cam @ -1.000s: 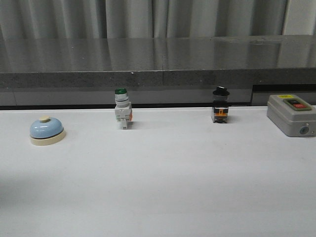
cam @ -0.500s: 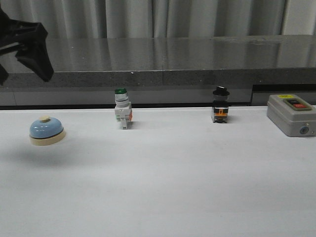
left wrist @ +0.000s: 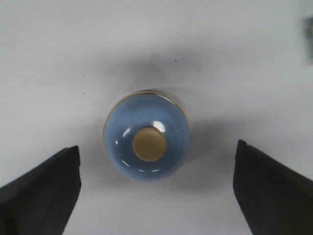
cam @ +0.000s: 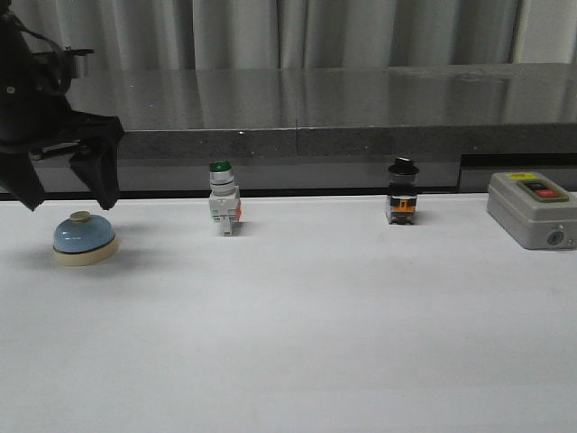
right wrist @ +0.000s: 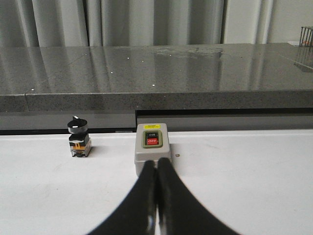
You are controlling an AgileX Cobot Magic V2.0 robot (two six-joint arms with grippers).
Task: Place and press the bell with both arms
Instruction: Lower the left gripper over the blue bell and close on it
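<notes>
Bell (cam: 84, 238): light-blue dome, cream base, cream button (left wrist: 149, 144) on top. Stands upright on the white bench (cam: 315, 343), far left side, near the back edge; untouched.

Left gripper (cam: 63, 185): poised directly above the bell, fingers (left wrist: 41, 188) spread wide, nothing between them. In the left wrist view the dome (left wrist: 146, 142) sits roughly centred in the gap, with clear bench showing on both sides.

Step in hand, as judged: descent for the grasp, ahead of placing. To do it well, come down vertically with the dome centred, low enough that the fingers meet the cream base or the lower dome, not the sloping top where they could slide off. Close gently and evenly so the bell is not nudged sideways. Keep off the button until the pressing step.

Green-capped switch (cam: 224, 198): upright, well right of the bell; out of the way.

Black-capped switch (cam: 402, 192): upright, further right.

Grey box (cam: 532, 209): red and green buttons on top, far right of the bench.

Right gripper (right wrist: 157, 205): fingers pressed together, empty; pointed toward the grey box (right wrist: 152, 152), well above the bench. Not seen in the front view.
</notes>
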